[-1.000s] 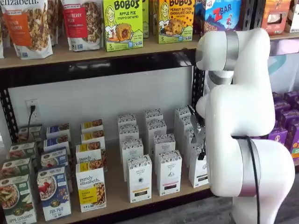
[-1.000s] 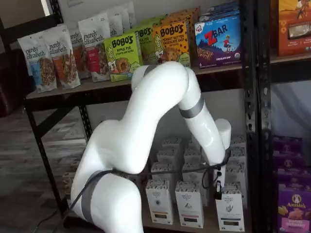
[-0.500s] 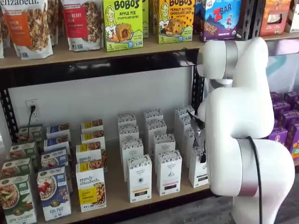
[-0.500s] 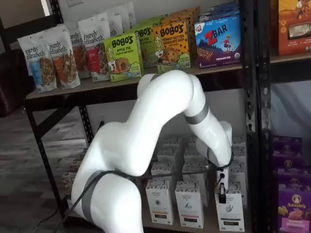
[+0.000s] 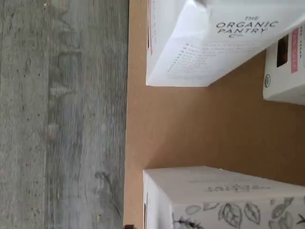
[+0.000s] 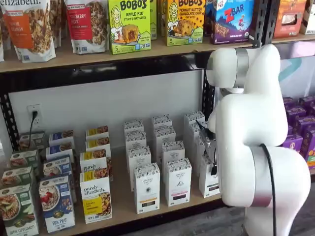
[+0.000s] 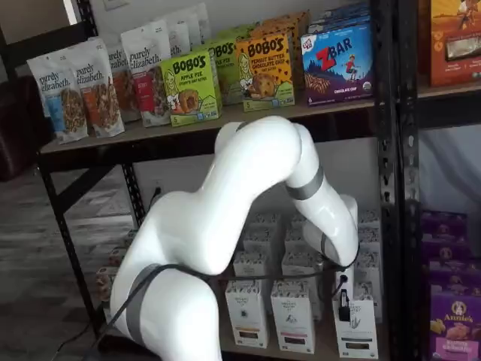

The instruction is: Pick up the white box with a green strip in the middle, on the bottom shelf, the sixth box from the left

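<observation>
The white box (image 6: 208, 181) stands at the front of the rightmost row of white cartons on the bottom shelf (image 6: 123, 209), half hidden by my arm. It also shows in a shelf view (image 7: 355, 329), with a dark strip low on its front. My gripper (image 7: 344, 304) hangs right over its top front edge; only a black finger shows, so I cannot tell whether it is open. In a shelf view the gripper (image 6: 213, 160) is a dark sliver beside the arm. The wrist view shows a white carton with leaf drawings (image 5: 228, 202) close by.
Like white cartons (image 6: 177, 181) (image 6: 146, 188) stand in rows to the left, then a yellow-labelled "purely elizabeth" box (image 6: 96, 197). A black rack post (image 7: 391, 188) rises close on the right. The wrist view shows an "Organic Pantry" carton (image 5: 214, 43), the shelf's front edge and grey floor (image 5: 62, 114).
My arm has sunk a little and the gripper has come down closer to the top of the front right carton. No box has moved.
</observation>
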Available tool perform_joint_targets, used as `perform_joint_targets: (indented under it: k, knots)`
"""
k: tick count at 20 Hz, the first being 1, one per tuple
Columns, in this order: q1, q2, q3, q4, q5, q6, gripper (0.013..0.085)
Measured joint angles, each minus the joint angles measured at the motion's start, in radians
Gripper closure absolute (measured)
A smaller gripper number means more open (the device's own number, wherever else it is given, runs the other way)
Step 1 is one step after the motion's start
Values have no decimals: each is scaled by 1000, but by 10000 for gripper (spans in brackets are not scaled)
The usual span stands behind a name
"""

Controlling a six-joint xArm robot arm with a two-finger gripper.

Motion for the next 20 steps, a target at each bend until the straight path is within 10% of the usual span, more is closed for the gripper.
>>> perform_joint_targets:
  k: [9, 20]
  knots:
    - [2, -2, 3, 35, -3, -29, 370]
    - [-4, -16, 11, 21, 13, -21, 410]
